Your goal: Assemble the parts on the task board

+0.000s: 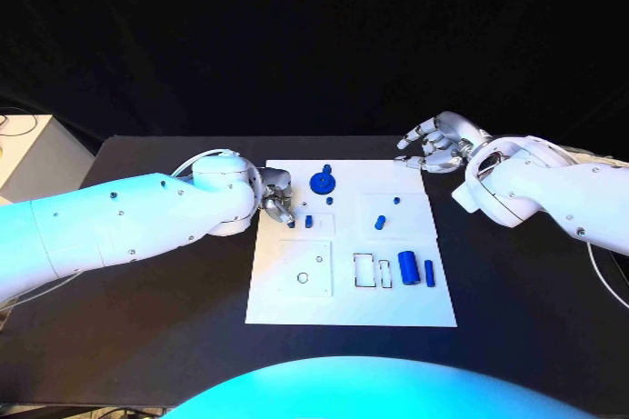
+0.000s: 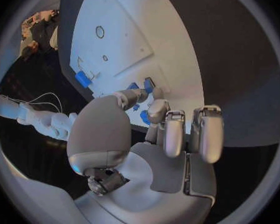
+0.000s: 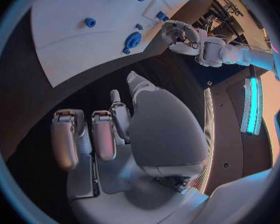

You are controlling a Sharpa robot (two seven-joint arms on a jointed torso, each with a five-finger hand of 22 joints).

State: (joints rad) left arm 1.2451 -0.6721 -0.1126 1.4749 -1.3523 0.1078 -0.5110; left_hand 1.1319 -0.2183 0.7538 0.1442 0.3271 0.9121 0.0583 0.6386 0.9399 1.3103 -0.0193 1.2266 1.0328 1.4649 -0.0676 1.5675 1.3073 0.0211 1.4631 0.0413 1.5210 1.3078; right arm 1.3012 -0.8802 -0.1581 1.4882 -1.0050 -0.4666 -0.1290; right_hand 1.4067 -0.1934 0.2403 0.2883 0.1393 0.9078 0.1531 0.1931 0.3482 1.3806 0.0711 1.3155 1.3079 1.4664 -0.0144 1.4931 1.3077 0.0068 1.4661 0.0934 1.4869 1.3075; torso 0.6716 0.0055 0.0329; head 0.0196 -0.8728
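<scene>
The white task board lies in the middle of the black table. My left hand is at the board's left edge, its fingertips right beside two small blue pegs; whether it pinches one I cannot tell. A blue gear-shaped part stands near the far edge, also seen from the right wrist. A short blue peg stands mid-board. A blue cylinder and a thin blue bar lie at the near right. My right hand hovers off the board's far right corner, fingers loosely bent, holding nothing.
The board has a square plate with a round hole at its near left and rectangular slots beside the cylinder. A pale cabinet stands off the table's left end. Bare black table surrounds the board.
</scene>
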